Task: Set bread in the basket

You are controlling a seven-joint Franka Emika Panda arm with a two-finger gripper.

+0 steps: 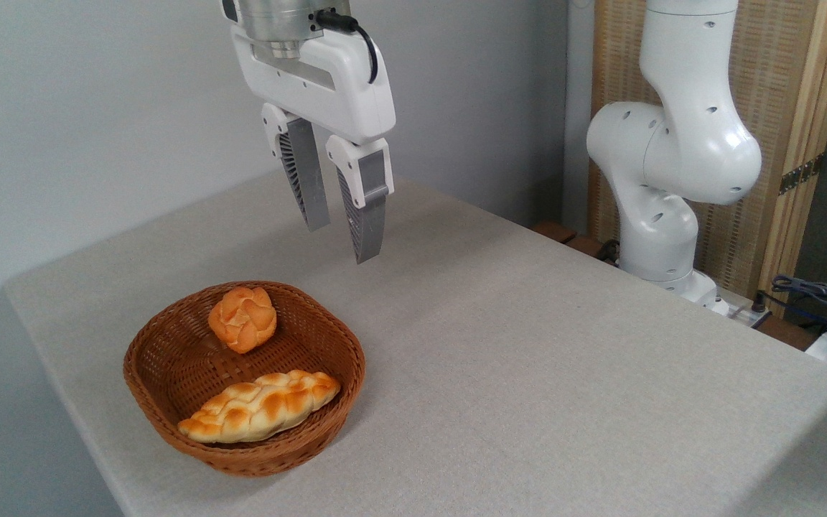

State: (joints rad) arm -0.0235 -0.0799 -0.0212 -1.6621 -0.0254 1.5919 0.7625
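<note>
The bread (243, 318) lies inside the basket (148, 388), near the left edge of the table (528, 345). The gripper (342, 240) hangs above, fully open and holding nothing.

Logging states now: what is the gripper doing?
Gripper: open, holding nothing, above the basket; the round bun lies inside.

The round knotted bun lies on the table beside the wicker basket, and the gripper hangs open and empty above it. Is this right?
Not quite. The round knotted bun is not on the table; it sits inside the wicker basket, against the far wall, with the braided loaf in front of it. The camera view shows this. The rest is right: the gripper hangs open and empty above it.
</note>
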